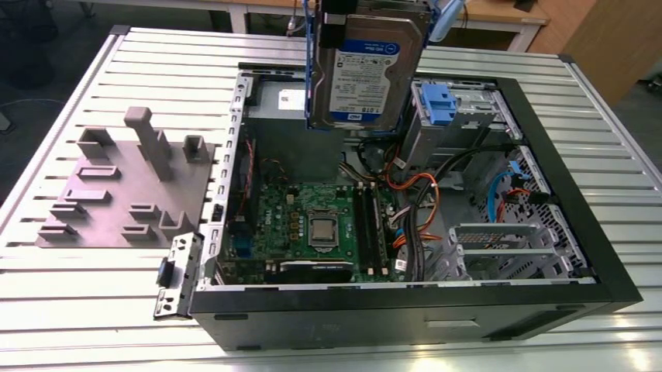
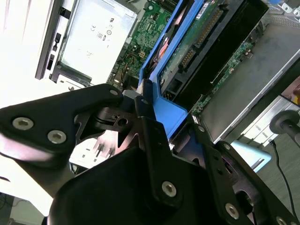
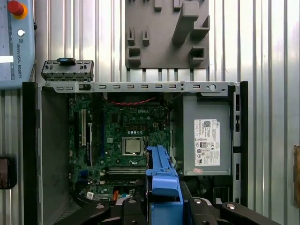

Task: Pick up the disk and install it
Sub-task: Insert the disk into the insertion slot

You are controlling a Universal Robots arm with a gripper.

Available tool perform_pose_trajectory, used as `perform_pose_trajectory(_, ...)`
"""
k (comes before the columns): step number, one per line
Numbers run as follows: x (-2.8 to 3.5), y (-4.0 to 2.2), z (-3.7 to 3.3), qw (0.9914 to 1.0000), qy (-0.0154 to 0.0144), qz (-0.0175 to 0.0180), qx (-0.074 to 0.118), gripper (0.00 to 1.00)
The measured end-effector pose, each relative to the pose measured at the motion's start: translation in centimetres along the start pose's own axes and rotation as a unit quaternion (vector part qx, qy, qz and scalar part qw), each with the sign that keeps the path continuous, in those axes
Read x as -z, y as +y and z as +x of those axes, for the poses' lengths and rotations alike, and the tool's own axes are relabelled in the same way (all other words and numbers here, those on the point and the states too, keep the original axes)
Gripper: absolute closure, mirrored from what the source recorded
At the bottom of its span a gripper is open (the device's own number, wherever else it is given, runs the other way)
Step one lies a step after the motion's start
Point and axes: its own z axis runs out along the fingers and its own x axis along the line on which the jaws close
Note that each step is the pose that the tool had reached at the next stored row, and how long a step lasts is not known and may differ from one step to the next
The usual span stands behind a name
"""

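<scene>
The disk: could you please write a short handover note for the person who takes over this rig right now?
Gripper: shut on the disk, clamping its blue bracket.
Disk: held on edge in the air above the open computer case, with its label facing the exterior view.
Done: the disk is picked up.
Left: the install. The disk is not yet seated anywhere in the case.
Also there: the power supply in the case and a grey fixture plate beside the case on the table.
</scene>
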Motion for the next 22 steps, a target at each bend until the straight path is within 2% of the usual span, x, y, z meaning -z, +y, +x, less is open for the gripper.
perform_pose_trajectory(8, 0.0, -0.03, 0.08, 1.0, 0.0, 0.0, 0.0, 0.64)
perform_pose_trajectory(22, 0.01, -0.05, 1.29, 1.0, 0.0, 0.0, 0.0, 0.64)
